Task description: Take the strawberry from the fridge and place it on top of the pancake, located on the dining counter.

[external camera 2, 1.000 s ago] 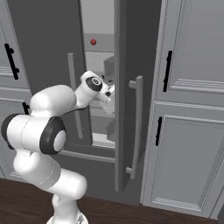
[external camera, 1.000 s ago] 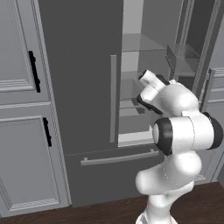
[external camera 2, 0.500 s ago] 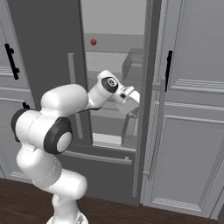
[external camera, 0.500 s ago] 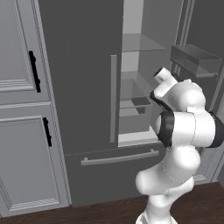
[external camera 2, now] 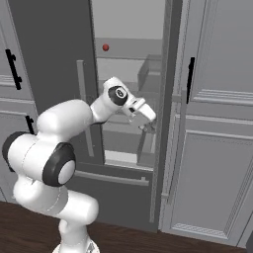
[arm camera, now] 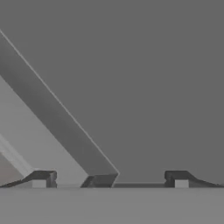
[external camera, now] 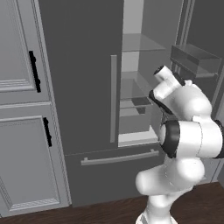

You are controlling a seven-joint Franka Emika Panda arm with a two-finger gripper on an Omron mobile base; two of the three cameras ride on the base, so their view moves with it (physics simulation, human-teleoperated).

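Strawberry (external camera 2: 105,47) sits inside fridge (external camera 2: 59,44); hand (external camera 2: 147,126) open.

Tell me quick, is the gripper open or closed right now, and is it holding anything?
Gripper: open, jaws wide apart, holding nothing, close to the fridge door.

Right fridge (external camera 2: 59,49) door (external camera 2: 165,118) swings wider, now edge-on in the right base view. Gripper (external camera 2: 147,126) shifts right, alongside that door's inner side.
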